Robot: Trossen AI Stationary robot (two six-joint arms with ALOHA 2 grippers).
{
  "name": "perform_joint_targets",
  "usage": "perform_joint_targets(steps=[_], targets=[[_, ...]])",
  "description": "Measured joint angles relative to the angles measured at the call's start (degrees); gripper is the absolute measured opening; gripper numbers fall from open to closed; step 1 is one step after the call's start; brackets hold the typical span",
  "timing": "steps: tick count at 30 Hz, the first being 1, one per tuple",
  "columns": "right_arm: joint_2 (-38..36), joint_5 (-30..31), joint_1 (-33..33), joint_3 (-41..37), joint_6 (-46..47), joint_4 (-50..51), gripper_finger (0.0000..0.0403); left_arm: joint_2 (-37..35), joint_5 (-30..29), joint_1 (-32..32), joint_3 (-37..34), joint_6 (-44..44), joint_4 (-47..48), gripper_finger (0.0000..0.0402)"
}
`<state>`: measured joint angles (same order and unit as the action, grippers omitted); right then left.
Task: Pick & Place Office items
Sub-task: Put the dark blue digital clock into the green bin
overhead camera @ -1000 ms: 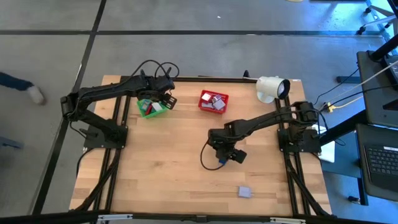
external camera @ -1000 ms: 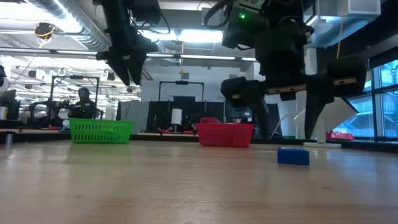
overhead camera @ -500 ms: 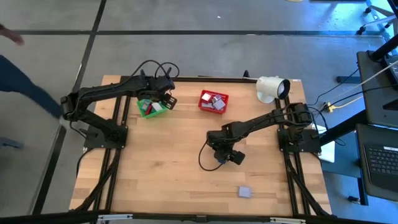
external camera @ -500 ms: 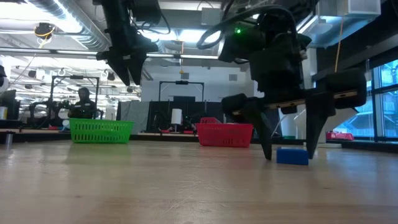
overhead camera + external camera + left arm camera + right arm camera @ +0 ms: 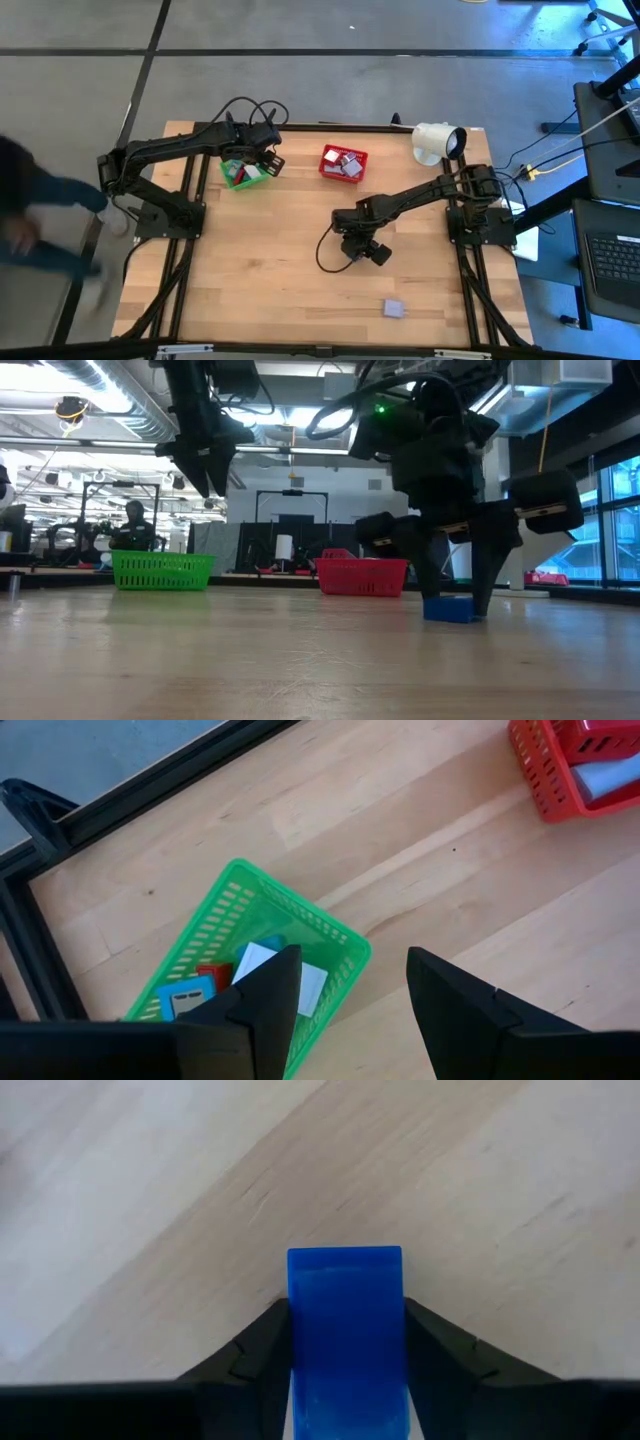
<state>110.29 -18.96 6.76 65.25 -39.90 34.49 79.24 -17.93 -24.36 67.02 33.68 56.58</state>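
Blue block [image 5: 345, 1330] lying flat on the wooden table [image 5: 260, 270], right of centre in the high view, still in contact with the wood in the low view. Right gripper [image 5: 452, 608] is standing over it, fingers [image 5: 250, 1355] pressing against both long sides of the block: pinching it, no gap showing in the wrist view.

Step in hand, as I read it: the grasp on this piece, lift not yet made.

Lavender piece [image 5: 394, 309] sitting alone near the lower edge, well apart from the gripper.

Red basket [image 5: 343, 163] at upper centre, green basket [image 5: 243, 173] to its left, both already holding pieces. Left gripper [image 5: 345, 1010] is hovering above the green basket, fingers spread, nothing between them.

Next move likely calls for a straight lift, then carrying the block toward a basket; which one, I cannot tell.
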Motion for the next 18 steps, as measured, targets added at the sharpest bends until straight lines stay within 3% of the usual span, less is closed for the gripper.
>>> perform_joint_targets(steps=[2, 9, 18], targets=[[-0.98, 0.8, -0.47, -0.18, 2.77, 0.0, 0.0152, 0.02, -0.13, 0.0, 0.0, -0.98, 0.0, 0.018], [-9.64, 15.7, -3.3, -0.3, 4.99, -0.43, 0.0174, 0.0, -0.39, 0.0, 0.0, -3.42, -0.02, 0.018], [-21.53, 29.06, -9.48, -0.25, 13.74, -9.83, 0.0153, 0.02, -0.46, 0.0, 0.0, -2.08, -0.07, 0.018]])
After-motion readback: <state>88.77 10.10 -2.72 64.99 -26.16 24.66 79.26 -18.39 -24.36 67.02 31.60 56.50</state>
